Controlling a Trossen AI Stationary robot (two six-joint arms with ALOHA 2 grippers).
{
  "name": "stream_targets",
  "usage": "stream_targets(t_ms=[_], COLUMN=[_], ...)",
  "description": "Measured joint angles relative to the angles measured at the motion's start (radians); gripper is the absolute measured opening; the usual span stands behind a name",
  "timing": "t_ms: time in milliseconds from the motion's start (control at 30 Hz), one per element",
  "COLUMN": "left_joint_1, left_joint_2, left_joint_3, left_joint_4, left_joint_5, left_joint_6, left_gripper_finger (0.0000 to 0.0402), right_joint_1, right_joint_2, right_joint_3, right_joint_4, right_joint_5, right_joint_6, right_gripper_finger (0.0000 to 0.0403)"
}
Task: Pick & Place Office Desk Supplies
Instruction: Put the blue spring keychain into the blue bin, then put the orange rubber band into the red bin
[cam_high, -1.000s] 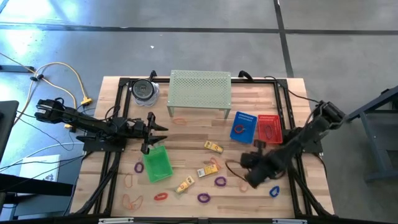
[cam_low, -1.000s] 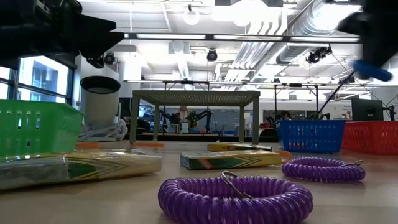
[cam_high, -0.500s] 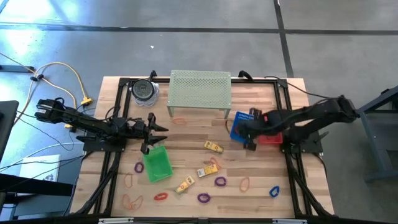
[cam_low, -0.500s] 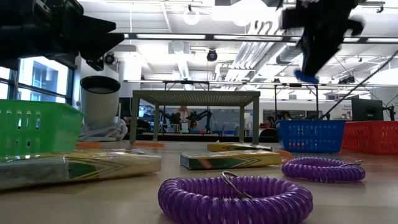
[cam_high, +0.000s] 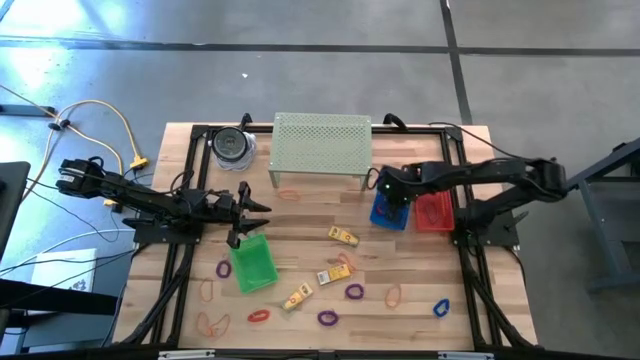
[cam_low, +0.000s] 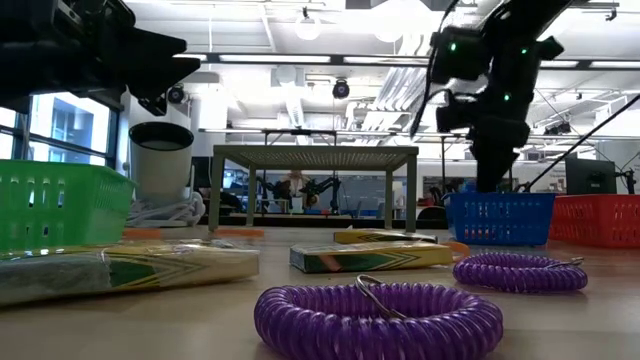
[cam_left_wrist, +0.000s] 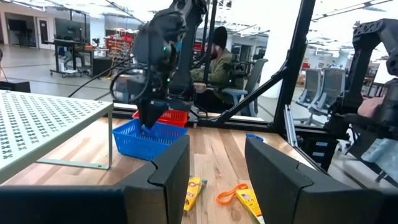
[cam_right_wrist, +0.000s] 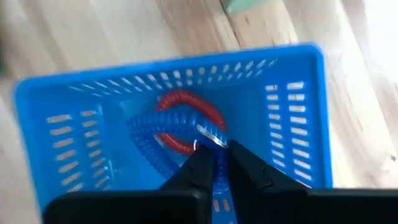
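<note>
right arm: swung from the near right part of the table, by the loose loops, across to the blue basket (cam_high: 391, 208)
right gripper (cam_right_wrist: 214, 163): now lowered over the blue basket, fingers pointing into it, only a narrow gap seen between them
blue coil loop (cam_right_wrist: 149, 144): earlier carried high in the right gripper; now seen down inside the blue basket, over a red coil loop (cam_right_wrist: 186, 102), one end at the fingertips
low view: right arm moved from the upper right corner to directly above the blue basket
</note>
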Motion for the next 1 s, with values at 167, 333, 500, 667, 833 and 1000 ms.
stream_targets(t_ms=[167, 333, 500, 667, 833, 1000], left_joint_1=[0.000, 0.000, 0.000, 0.000, 0.000, 0.000], left_joint_2=[0.000, 0.000, 0.000, 0.000, 0.000, 0.000], left_joint_3=[0.000, 0.000, 0.000, 0.000, 0.000, 0.000], left_joint_4=[0.000, 0.000, 0.000, 0.000, 0.000, 0.000], left_joint_5=[0.000, -0.001, -0.001, -0.001, -0.001, -0.001], left_joint_6=[0.000, -0.001, -0.003, -0.003, -0.003, -0.003], left_gripper_finger=[0.0151, 0.0151, 0.0151, 0.0151, 0.0151, 0.0151], right_joint_1=[-0.016, -0.005, 0.002, 0.010, 0.034, 0.082], right_joint_2=[0.060, 0.071, 0.053, 0.054, 0.054, 0.054], right_joint_3=[0.000, 0.000, 0.005, 0.068, 0.181, 0.310], right_joint_4=[-0.002, 0.028, 0.017, -0.090, -0.216, -0.384], right_joint_5=[0.034, -0.011, 0.033, 0.097, 0.098, 0.036], right_joint_6=[0.000, 0.002, 0.004, 0.005, 0.046, 0.099], right_gripper_finger=[0.0053, 0.0090, 0.0161, 0.0214, 0.0222, 0.0211])
